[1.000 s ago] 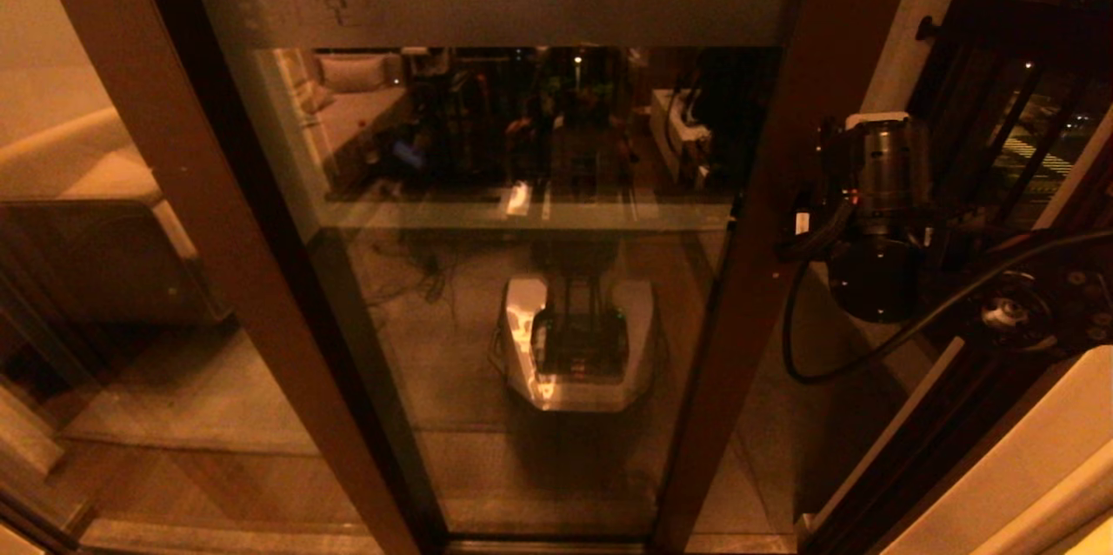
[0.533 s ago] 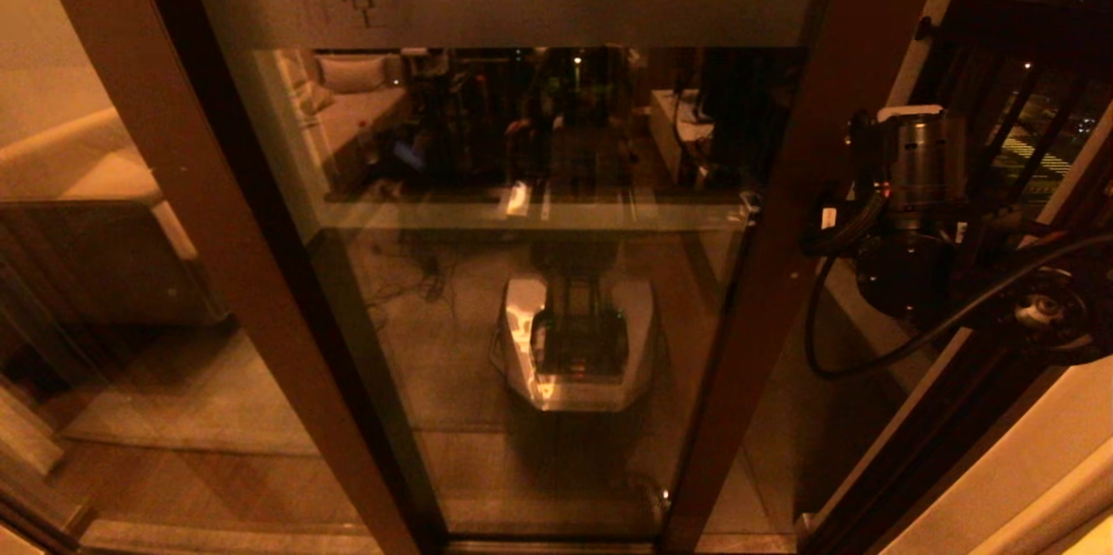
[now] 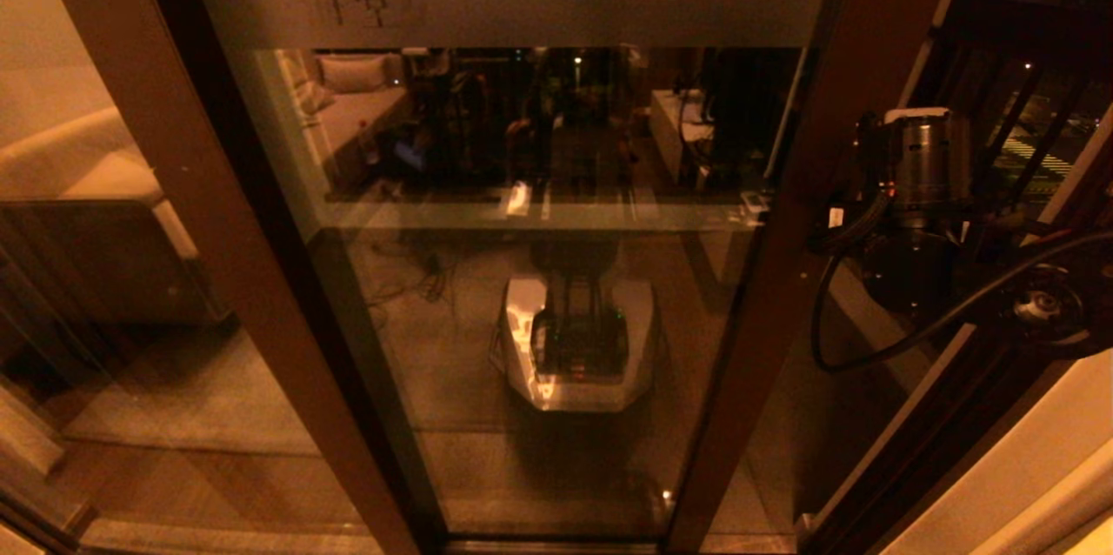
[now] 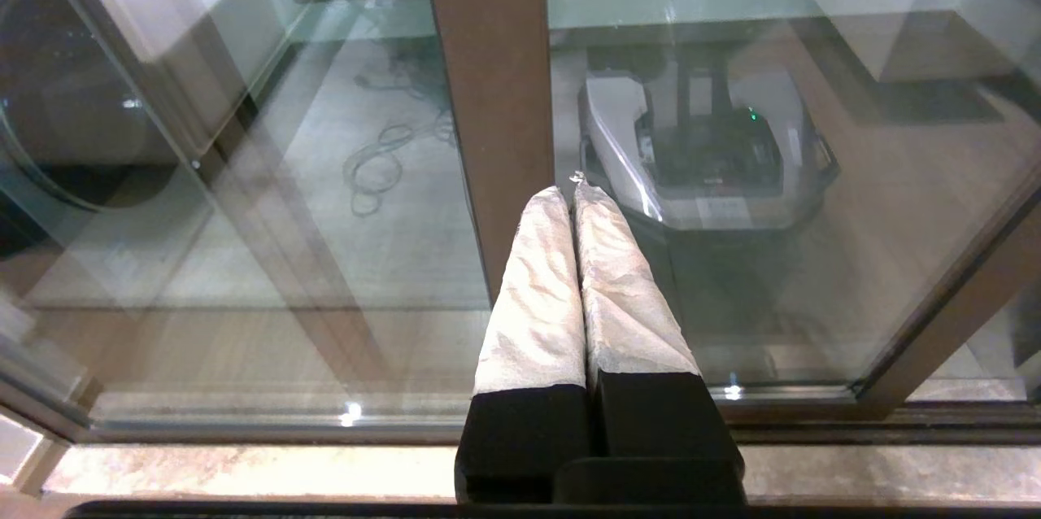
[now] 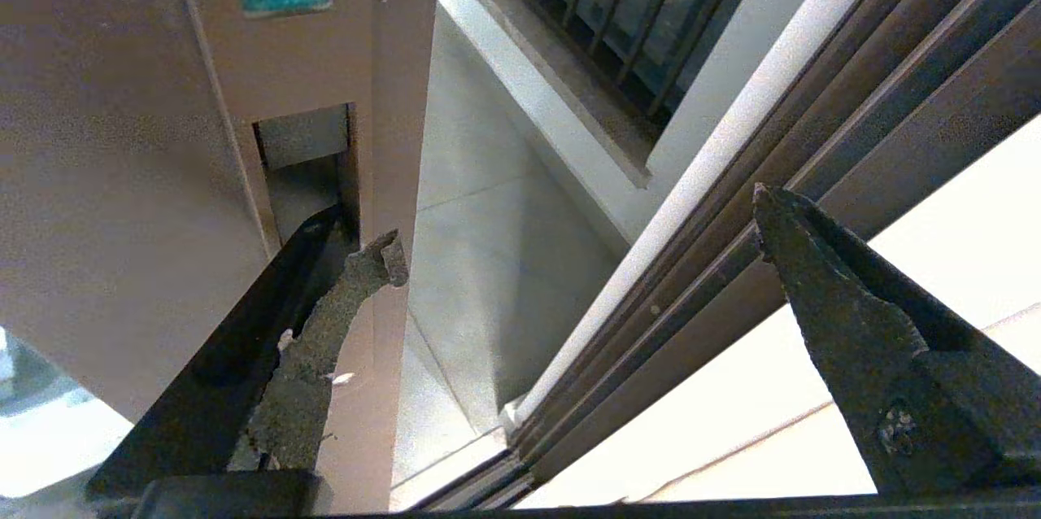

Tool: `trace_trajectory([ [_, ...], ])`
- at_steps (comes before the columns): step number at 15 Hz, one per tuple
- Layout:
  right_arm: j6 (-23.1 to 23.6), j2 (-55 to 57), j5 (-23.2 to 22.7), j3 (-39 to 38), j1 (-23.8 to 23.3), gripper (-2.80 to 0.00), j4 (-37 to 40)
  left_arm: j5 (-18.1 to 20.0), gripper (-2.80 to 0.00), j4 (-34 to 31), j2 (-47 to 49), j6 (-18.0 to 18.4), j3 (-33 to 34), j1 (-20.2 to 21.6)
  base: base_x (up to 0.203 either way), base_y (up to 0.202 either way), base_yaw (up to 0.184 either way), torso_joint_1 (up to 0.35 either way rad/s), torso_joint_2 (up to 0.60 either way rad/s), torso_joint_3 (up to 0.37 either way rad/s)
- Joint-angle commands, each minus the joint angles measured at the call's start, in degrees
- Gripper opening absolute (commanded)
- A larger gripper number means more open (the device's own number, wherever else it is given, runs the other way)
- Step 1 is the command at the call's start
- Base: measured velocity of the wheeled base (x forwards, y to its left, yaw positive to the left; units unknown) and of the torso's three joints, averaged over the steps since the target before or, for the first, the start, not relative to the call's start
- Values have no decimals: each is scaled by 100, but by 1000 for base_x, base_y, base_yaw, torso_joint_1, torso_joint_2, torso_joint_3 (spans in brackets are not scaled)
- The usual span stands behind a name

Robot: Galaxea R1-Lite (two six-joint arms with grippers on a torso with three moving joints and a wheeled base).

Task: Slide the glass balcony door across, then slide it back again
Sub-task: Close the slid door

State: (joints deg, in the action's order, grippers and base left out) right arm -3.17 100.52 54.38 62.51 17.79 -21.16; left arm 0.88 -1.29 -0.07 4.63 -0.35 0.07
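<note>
- A pale sofa (image 3: pixel 78 181) sits behind glass at nine o'clock, on a matte tiled floor (image 3: pixel 200 398).
- The left gripper (image 4: pixel 573 192), its cloth-wrapped fingers pressed together, points at a light brown post (image 4: pixel 488 80).
- The glass balcony door (image 3: pixel 539 233) fills the centre: dark frame, frosted band, smooth reflective pane.
- At three o'clock the right gripper (image 5: pixel 569 218) is spread wide, one rough finger in the stile's slot handle (image 5: pixel 305 169).

Door: tall dark-framed glass balcony door (image 3: pixel 539 277) fills the centre.
Right gripper (image 5: pixel 569 259): at the door's right stile; one finger seemingly in its slot.
Railing: barred balcony railing (image 3: pixel 1035 129) behind, right.
</note>
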Motion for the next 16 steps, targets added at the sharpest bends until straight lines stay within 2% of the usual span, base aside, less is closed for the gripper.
trace_trajectory([
  [1, 9, 46, 46, 6, -77, 0, -11, 0, -280, -3, -1, 3, 0, 1, 0, 0, 0, 0, 0, 0],
  [16, 18, -59, 11, -97, -399, 0, -8, 0, -280, -3, -1, -6, 0, 1, 0, 0, 0, 0, 0, 0],
])
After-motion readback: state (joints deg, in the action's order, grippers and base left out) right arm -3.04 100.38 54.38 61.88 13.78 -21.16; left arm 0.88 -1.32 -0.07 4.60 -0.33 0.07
